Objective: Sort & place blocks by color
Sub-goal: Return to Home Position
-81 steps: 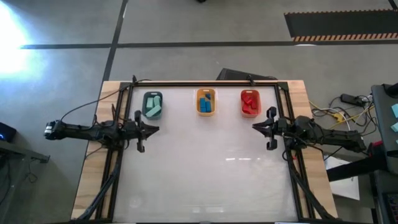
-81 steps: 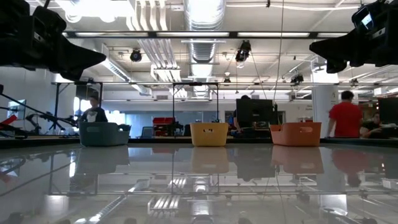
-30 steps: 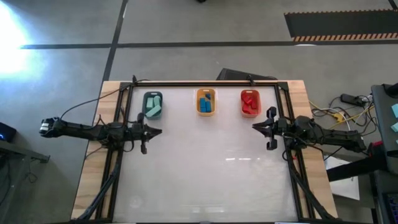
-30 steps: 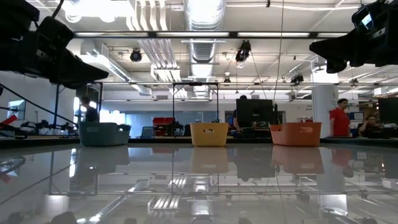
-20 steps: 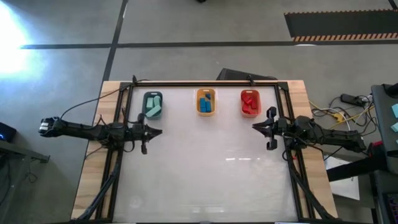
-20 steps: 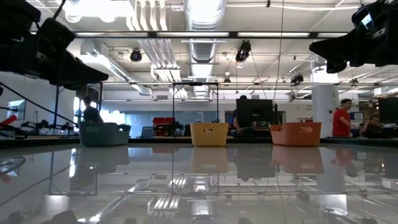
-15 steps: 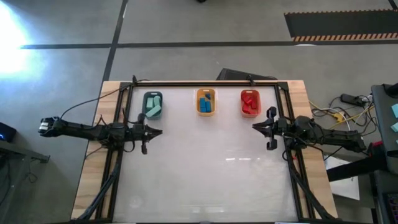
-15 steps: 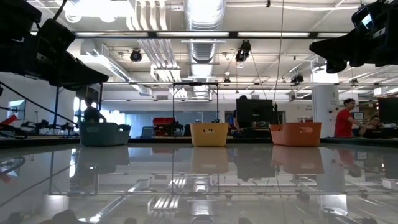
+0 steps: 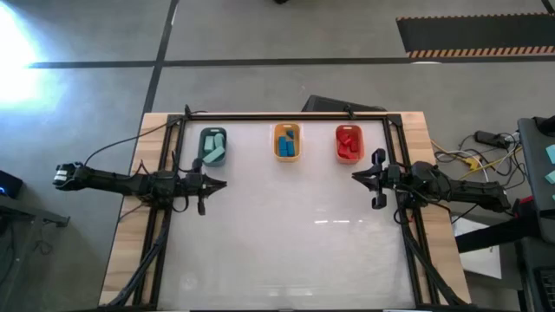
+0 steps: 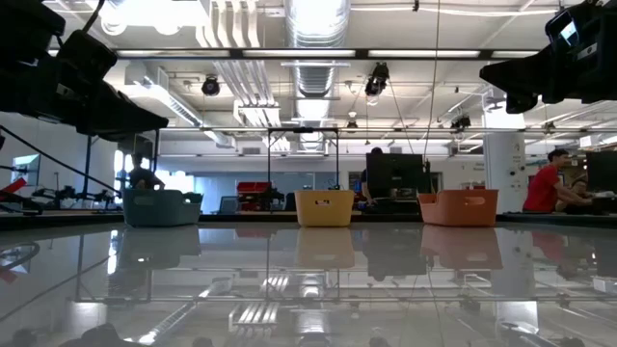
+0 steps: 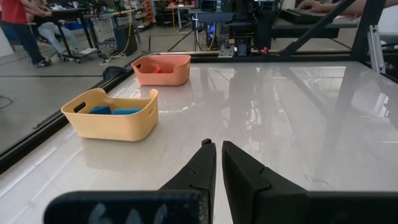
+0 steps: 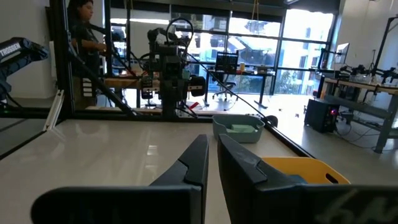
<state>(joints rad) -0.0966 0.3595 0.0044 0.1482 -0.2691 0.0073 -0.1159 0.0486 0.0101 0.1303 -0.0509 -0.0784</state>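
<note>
Blocks [image 9: 287, 149] lie colour-sorted in three trays [image 9: 349, 128], long axes indistinct.

Three trays stand on the table [image 9: 286, 251]: one dark teal tray [image 9: 212, 130], one yellow-orange tray [image 9: 277, 143] and one orange-red tray [image 9: 349, 127]. Three mint blocks [image 9: 214, 149] can be told apart in the first and at least two blue blocks [image 9: 288, 147] in the second. The red blocks [image 9: 349, 143] in the third merge too much to count. There are two grippers, the left gripper [image 9: 217, 183] and the right gripper [image 9: 357, 176], each with two fingers [image 11: 200, 165]. At least three people show beyond the table, one of them in red [image 10: 548, 185].
</note>
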